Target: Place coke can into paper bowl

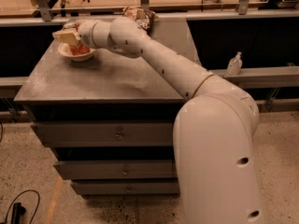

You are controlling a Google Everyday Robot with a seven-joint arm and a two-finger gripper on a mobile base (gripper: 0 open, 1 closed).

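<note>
The off-white paper bowl point(70, 56) sits at the far left of the grey cabinet top point(107, 78). The red coke can point(80, 50) is down inside the bowl, mostly hidden by my hand. My gripper point(69, 37) is directly over the bowl, its tan fingers around the can's upper part. The white arm reaches in from the lower right across the cabinet top.
A brown-and-yellow snack bag point(139, 15) lies at the cabinet's far edge behind my arm. A hand-sanitizer bottle point(234, 63) stands on a ledge to the right. The cabinet has several drawers point(112, 133) in front. A railing runs along the back.
</note>
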